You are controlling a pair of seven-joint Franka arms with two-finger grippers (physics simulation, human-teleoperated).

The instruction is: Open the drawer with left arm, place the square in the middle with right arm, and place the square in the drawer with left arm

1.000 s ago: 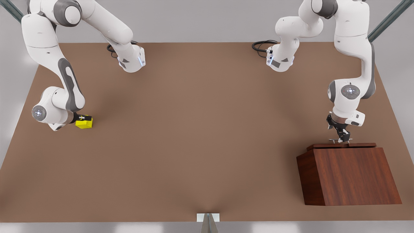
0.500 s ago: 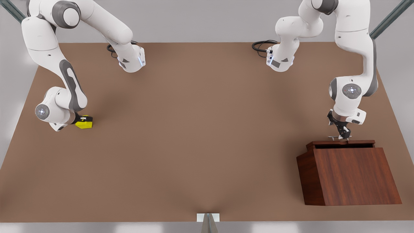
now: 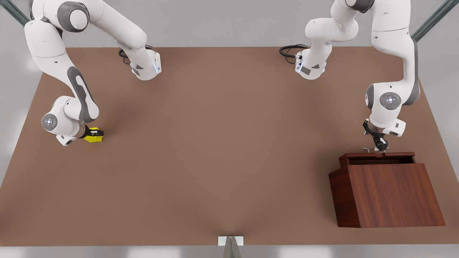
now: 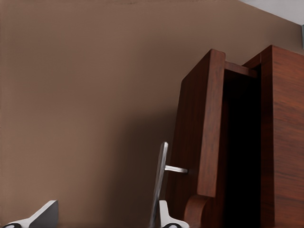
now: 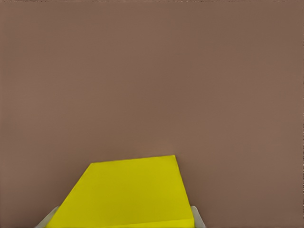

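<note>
At the lower right of the front view, the shallow reddish-brown wooden drawer (image 3: 378,156) stands partly out of the slant-topped cabinet (image 3: 389,195), a dark gap showing. The left gripper (image 3: 379,150) appears hooked on its thin silver bar handle (image 4: 159,183), so opening is underway. At middle left, the small yellow cube (image 3: 94,136) sits between the right gripper's (image 3: 92,133) closed fingers; both placements remain.

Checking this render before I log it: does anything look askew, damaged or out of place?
Nothing stands out. The drawer is partly pulled out of the cabinet, square to it, with the left gripper at its handle. The right gripper is around the square, which looks intact, at the front view's left.
</note>
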